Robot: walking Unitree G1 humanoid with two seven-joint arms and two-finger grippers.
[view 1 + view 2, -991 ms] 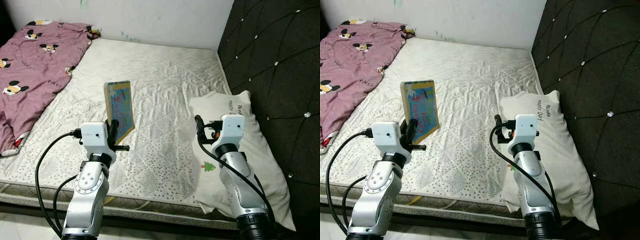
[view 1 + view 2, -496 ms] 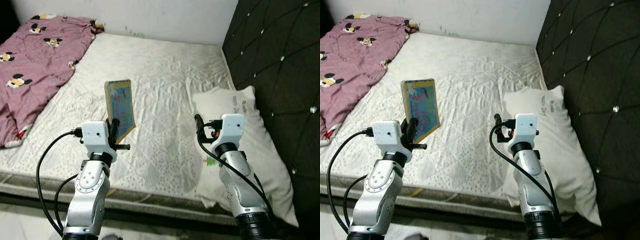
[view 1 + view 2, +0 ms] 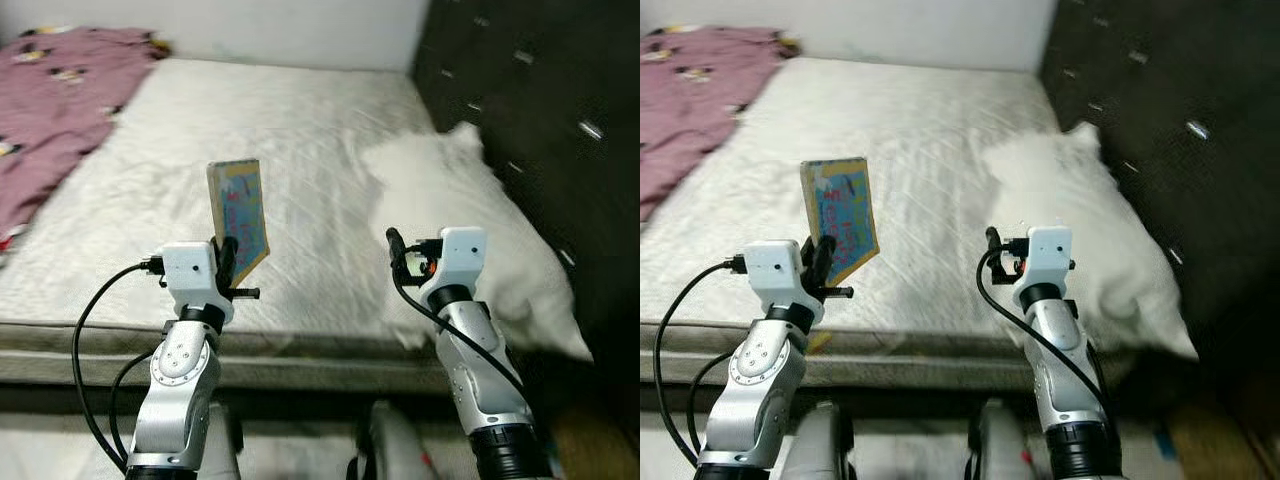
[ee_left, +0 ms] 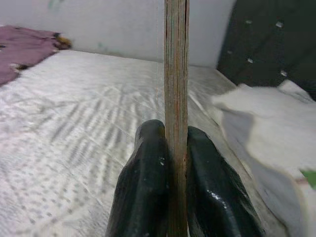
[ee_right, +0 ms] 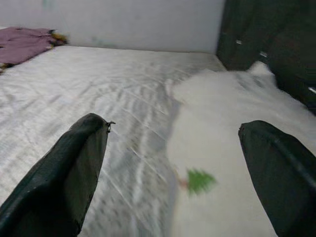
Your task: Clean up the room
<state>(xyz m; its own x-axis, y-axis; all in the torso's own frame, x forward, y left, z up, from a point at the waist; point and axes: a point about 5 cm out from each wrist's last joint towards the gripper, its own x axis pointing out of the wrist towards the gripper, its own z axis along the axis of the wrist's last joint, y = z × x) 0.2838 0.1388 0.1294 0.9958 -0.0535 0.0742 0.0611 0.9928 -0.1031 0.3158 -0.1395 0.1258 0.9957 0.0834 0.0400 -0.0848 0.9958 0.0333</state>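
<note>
The two black fingers (image 4: 143, 187) of the left gripper (image 4: 176, 197) are clamped on the lower edge of a thin book (image 3: 238, 212), which is held upright above the near edge of the mattress (image 3: 300, 130). In the left wrist view the book is seen edge-on, pressed between both fingers. A colourful blue and yellow cover is presented toward the head camera.

The fingers (image 5: 74, 163) of the right gripper (image 5: 173, 173) are spread wide apart, and nothing is held between them. The right gripper is raised over the near edge of the mattress, just beside a white pillow (image 3: 470, 210). A small green tree print (image 5: 200, 181) is visible on the pillow.

A dark tufted headboard (image 3: 540, 110) is located on the robot's right of the bed. A pink patterned blanket (image 3: 50, 90) is spread on the far left part of the mattress, well apart from the book. The head views are blurred.
</note>
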